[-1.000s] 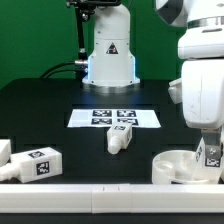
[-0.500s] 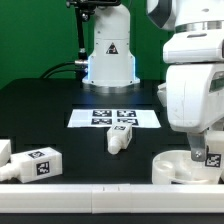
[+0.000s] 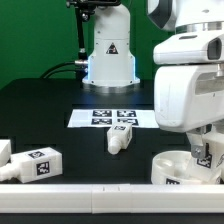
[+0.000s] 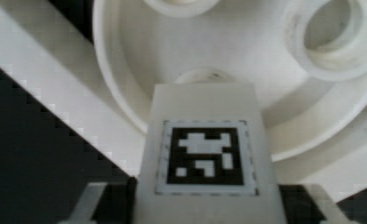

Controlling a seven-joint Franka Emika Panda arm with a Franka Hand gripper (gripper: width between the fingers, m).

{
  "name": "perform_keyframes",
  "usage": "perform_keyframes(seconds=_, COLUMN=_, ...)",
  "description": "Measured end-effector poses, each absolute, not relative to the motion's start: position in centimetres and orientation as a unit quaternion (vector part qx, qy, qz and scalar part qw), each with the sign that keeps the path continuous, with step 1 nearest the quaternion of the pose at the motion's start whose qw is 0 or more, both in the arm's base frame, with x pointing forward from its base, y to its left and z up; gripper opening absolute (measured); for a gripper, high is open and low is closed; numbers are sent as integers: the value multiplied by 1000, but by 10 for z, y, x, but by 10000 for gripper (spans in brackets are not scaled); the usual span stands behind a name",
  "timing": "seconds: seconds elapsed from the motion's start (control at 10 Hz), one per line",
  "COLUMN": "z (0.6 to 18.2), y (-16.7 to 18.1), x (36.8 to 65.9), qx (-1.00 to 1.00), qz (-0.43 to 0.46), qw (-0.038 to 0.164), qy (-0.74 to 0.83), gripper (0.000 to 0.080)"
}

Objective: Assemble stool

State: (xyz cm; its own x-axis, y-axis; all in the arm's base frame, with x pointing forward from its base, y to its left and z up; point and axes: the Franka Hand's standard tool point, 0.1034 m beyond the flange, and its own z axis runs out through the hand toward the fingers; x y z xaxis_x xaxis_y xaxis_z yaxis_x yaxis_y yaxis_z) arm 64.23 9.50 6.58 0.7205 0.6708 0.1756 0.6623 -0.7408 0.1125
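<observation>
The gripper (image 4: 206, 208) is clamping a tagged leg (image 4: 206, 130) above the hollow of the seat disc (image 3: 168, 166), at the exterior view's lower right. A second leg (image 3: 121, 137) is lying outside it, mid-frame.

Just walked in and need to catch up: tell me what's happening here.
The Panda arm grips one stool leg in its jaws, over the seat disc; contact is unclear. Another leg lies loose beside the marker board, one more at the exterior view's left.
</observation>
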Motion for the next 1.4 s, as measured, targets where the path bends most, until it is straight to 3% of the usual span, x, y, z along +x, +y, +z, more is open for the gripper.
perform_keyframes(seconds=0.8, z=64, y=95, x=653, qx=990, qz=119, qw=-21, qy=69, gripper=337)
perform_keyframes(seconds=0.9, z=62, y=93, x=653, qx=990, qz=131, qw=-32, qy=-35, gripper=337)
perform_keyframes(seconds=1.2, z=62, y=74, x=648, qx=956, qz=113, qw=-35, qy=-267, gripper=340)
perform_keyframes(seconds=1.4, z=62, y=69, x=646, qx=935, qz=114, qw=-35, qy=-334, gripper=340)
